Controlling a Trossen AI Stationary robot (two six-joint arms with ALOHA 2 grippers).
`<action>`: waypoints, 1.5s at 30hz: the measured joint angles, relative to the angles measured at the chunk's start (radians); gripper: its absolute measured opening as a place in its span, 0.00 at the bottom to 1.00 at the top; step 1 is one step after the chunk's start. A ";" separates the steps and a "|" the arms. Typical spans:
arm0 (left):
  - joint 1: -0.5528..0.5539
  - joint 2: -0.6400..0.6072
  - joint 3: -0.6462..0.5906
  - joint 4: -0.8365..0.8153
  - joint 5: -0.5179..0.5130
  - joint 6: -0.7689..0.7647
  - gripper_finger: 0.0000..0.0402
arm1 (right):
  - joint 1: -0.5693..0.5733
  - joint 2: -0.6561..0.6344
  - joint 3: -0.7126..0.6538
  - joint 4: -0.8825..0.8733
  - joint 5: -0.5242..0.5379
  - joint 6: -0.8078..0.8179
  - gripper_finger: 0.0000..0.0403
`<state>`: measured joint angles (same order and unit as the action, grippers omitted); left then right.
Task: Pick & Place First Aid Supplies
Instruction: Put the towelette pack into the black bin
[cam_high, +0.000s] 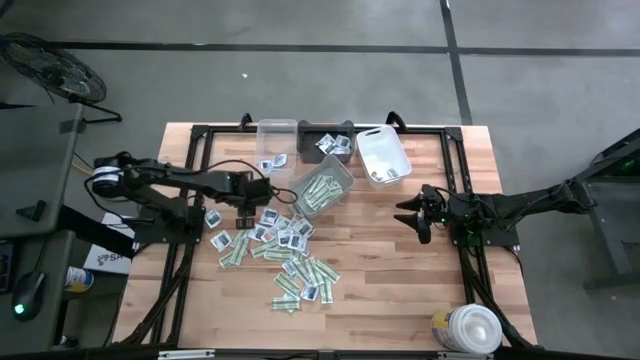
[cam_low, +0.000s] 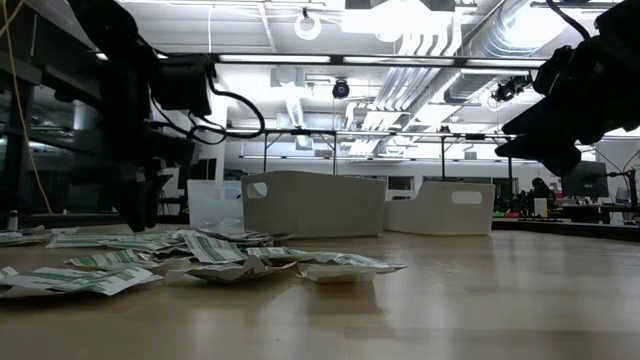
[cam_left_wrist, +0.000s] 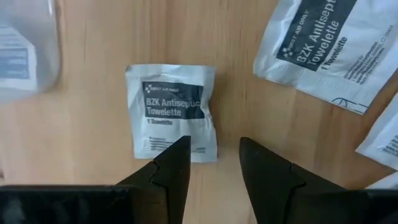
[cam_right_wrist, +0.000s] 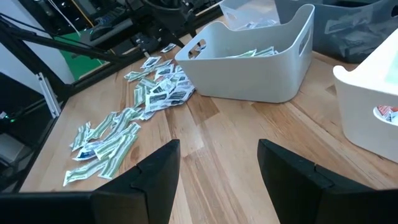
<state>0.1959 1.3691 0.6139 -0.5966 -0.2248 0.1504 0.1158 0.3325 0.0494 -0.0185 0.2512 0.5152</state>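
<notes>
On the counter (cam_high: 400, 250) most packets (cam_high: 285, 250) lie loose beside the bins (cam_high: 325, 185), few sorted; left tool (cam_left_wrist: 214, 171) hovers half-open over a towelette (cam_left_wrist: 172, 112), right tool (cam_right_wrist: 217, 177) waits wide, empty.

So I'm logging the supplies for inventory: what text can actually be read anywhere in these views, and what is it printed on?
"BZK Antiseptic Towelette": the white packet lying just ahead of the left claw.
"FIRST AID ONLY", "BZK Antiseptic Towelette": the second packet beside it.
The fine print on both is too small to read.
The green-and-white strips and the label on the round tub are unreadable.
</notes>
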 joint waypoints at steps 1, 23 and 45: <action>0.000 0.007 0.002 0.000 0.000 -0.002 0.34 | 0.000 0.000 0.000 0.000 0.000 0.000 0.52; 0.000 0.112 0.004 -0.014 0.020 -0.134 0.24 | 0.000 0.000 0.000 0.000 0.000 0.000 0.52; 0.001 0.039 0.066 -0.197 0.065 -0.137 0.00 | 0.000 0.000 0.002 0.000 0.000 0.000 0.52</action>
<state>0.1971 1.4079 0.6797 -0.7940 -0.1595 0.0135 0.1154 0.3323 0.0509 -0.0185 0.2512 0.5156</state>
